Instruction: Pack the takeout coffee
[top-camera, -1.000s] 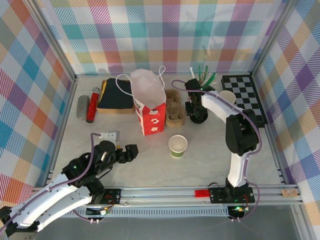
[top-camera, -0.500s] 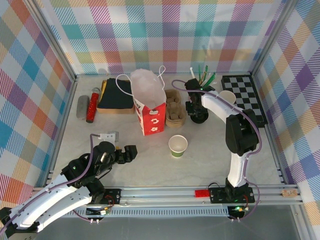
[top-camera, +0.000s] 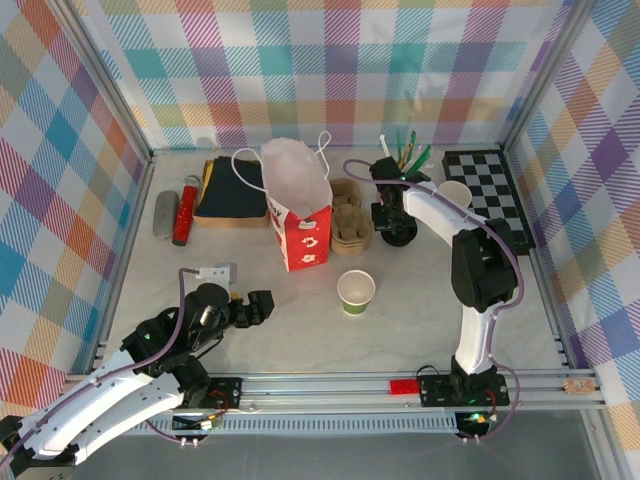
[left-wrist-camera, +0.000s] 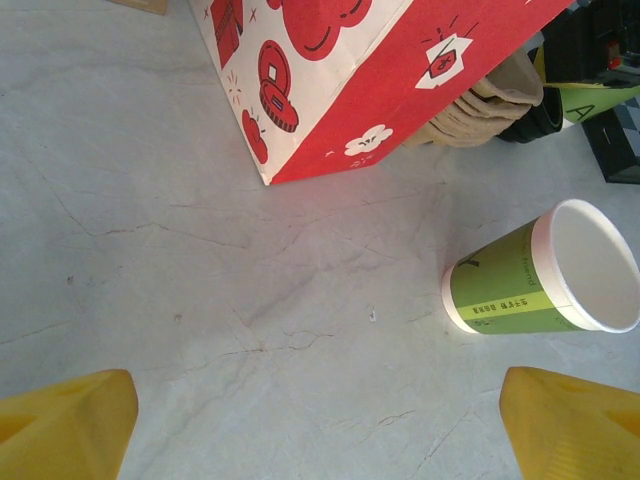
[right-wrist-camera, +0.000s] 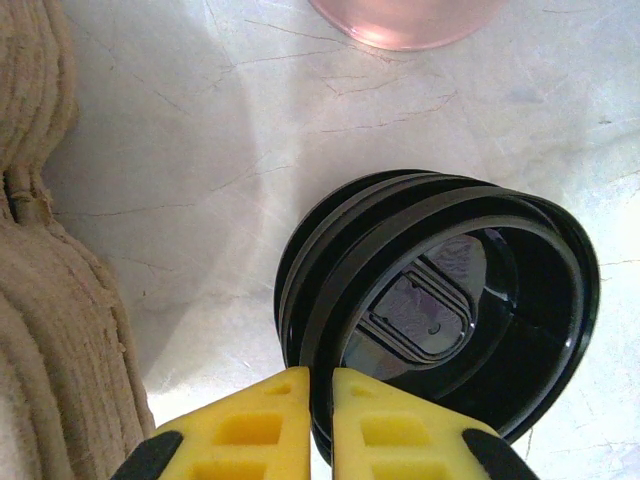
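Now the right gripper (right-wrist-camera: 320, 385) is pinching the black lid rim.
The stack of black lids stands at 1 o'clock from the open green cup (top-camera: 356, 291), just beside the brown cup trays (top-camera: 349, 225). The left gripper (left-wrist-camera: 320, 425) hangs with its jaws spread wide and holding nothing, at 7 o'clock from the red bag (top-camera: 303, 225).
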